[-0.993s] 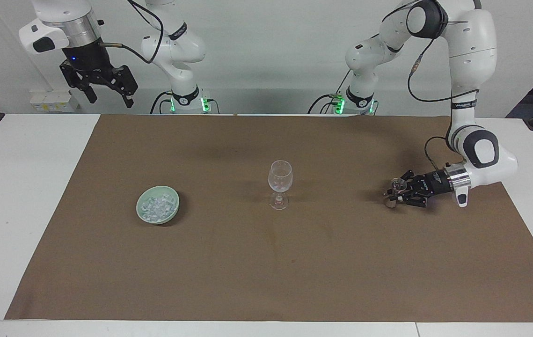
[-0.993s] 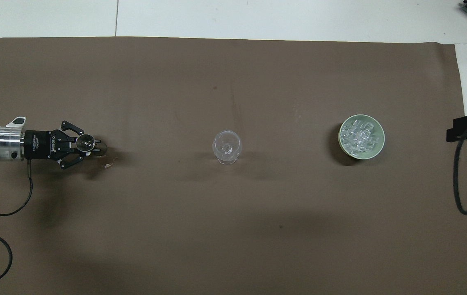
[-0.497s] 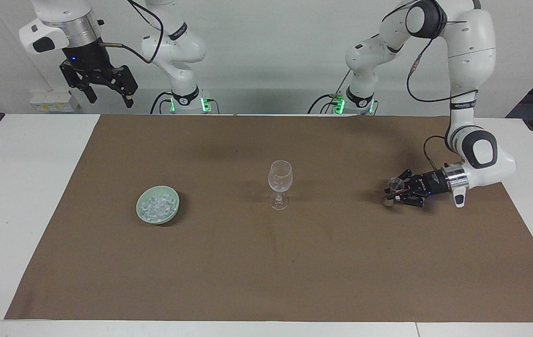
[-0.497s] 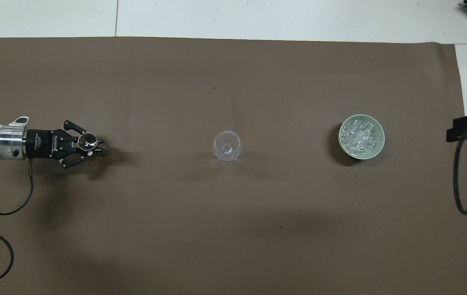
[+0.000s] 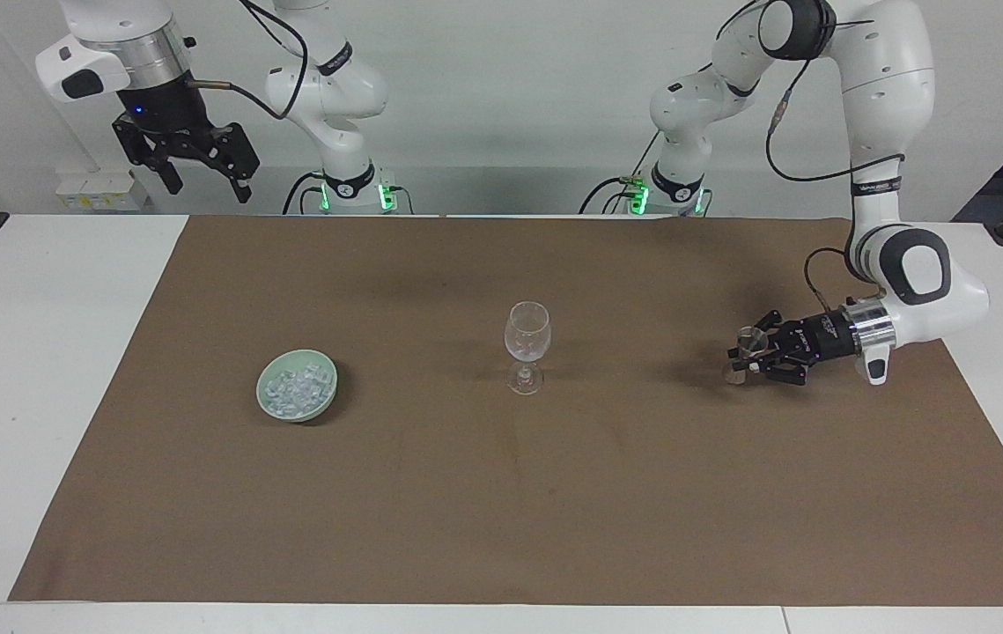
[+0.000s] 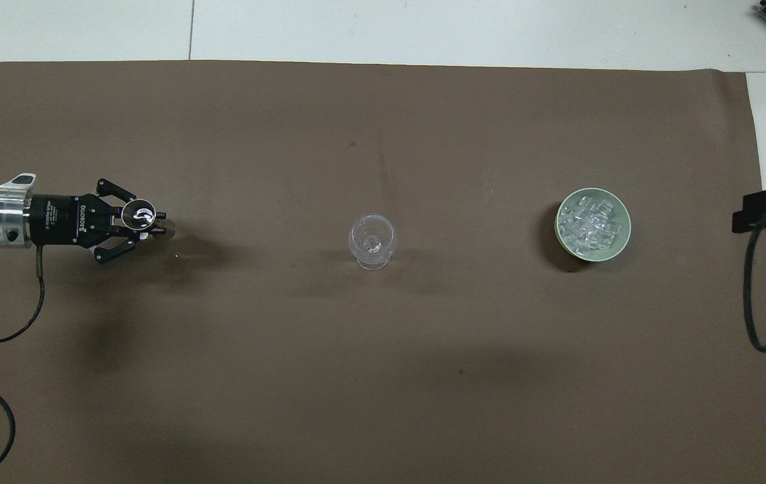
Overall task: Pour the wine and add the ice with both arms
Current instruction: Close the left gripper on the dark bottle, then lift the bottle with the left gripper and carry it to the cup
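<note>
Even, fairly bright light falls from above, leaving soft, diffuse shadows on the brown mat (image 5: 501, 493) beside the wine glass (image 5: 527, 345) and green bowl (image 6: 592, 224). The glass glints faintly. Both views look sharp, with perhaps slight softness toward the corners.

On the brown mat (image 6: 383, 376), only two upright obstacles are found: the wine glass (image 6: 372, 240) at centre and, at its 3 o'clock in the overhead view, the bowl (image 6: 618, 232) of ice (image 6: 590, 223). Between them, open mat is left for passage.
</note>
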### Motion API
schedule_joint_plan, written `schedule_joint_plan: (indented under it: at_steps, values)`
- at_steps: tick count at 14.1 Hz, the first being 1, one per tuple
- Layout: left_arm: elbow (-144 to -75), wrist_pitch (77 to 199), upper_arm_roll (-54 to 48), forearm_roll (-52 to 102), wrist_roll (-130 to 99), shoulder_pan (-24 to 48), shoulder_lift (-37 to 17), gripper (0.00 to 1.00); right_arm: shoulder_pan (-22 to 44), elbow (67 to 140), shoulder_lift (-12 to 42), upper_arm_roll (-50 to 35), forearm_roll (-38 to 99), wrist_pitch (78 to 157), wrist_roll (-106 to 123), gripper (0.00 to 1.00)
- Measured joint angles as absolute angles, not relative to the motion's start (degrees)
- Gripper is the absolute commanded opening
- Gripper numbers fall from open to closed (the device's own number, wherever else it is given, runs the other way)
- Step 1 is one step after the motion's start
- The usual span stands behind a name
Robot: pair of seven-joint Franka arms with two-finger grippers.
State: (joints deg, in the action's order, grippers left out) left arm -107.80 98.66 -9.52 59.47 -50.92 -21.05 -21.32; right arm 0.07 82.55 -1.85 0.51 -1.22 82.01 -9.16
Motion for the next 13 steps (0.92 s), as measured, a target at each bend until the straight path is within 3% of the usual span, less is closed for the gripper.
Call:
schedule_joint_plan:
  at_steps: [13]
  values:
    - [-103.9, 105.3, -11.8, 63.5, -64.7, -8.0, -16.5, 0.00, 0.1, 82.6, -1.9, 0.5, -1.2, 82.0, -9.2, 1.00]
